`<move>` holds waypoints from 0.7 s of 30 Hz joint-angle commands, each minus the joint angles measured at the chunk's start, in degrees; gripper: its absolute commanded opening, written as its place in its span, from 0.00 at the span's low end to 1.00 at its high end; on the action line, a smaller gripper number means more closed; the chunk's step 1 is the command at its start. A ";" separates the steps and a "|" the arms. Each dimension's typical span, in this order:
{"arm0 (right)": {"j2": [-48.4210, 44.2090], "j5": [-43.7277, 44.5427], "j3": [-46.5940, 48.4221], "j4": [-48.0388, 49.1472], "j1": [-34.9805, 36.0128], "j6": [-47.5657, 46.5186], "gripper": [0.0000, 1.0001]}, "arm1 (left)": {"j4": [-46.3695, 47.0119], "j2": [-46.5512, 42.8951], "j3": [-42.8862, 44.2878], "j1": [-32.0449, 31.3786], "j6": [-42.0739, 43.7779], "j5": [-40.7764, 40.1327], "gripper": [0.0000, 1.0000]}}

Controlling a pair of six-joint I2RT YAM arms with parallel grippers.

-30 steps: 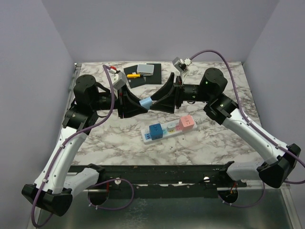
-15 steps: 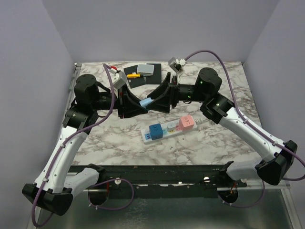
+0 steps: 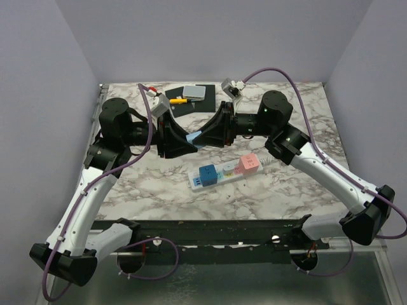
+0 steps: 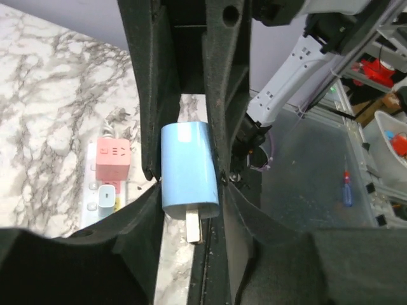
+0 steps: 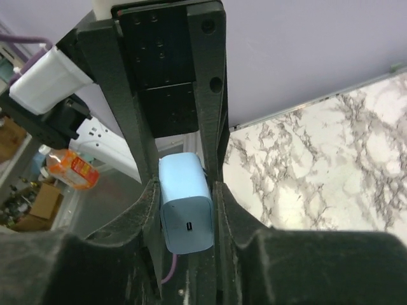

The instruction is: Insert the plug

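Observation:
A light blue plug (image 3: 195, 136) hangs in mid-air between both grippers, above the table. My left gripper (image 3: 191, 141) is opening around it; in the left wrist view the plug (image 4: 189, 166) has its metal prong (image 4: 194, 225) pointing back at my left camera. My right gripper (image 3: 205, 136) has its fingers (image 5: 222, 210) pressed to both sides of the plug (image 5: 184, 206), whose port end faces my right camera. The white power strip (image 3: 224, 173) lies below, also in the left wrist view (image 4: 95, 197).
The strip holds a blue cube plug (image 3: 205, 175), a small pale plug (image 3: 227, 168) and a pink plug (image 3: 248, 163). Black mats (image 3: 202, 103) at the back carry a grey block (image 3: 195, 92) and a yellow item (image 3: 178, 100). Purple walls close in three sides.
My right gripper has moved left onto the plug in my left gripper, and its fingers now flank it. The left arm has hardly moved.

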 commanded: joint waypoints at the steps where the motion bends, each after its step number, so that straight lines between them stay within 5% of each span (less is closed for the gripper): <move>1: -1.21 4.77 1.73 -4.98 0.23 0.63 0.01 | 2.25 -1.84 0.42 -0.31 4.84 -5.41 0.84; 2: -1.63 6.09 2.53 -7.44 0.16 -0.12 0.01 | 1.68 -2.57 0.05 -0.29 7.63 -7.55 0.97; 3: -2.01 7.57 3.36 -9.92 0.15 -1.17 0.01 | 0.86 -3.60 -0.35 -0.31 11.22 -10.23 0.99; 8: -2.21 12.33 7.92 -19.90 0.21 -3.53 0.01 | 0.23 -8.86 -2.98 -0.36 29.73 -21.85 0.99; 15: 2.43 10.21 13.31 -25.04 0.23 -0.72 0.01 | 0.30 -14.59 -7.37 -0.31 52.16 -24.02 0.99; 21: 6.29 9.04 16.08 -26.15 0.18 -0.41 0.01 | 0.47 -15.78 -8.69 -0.31 56.53 -23.00 0.99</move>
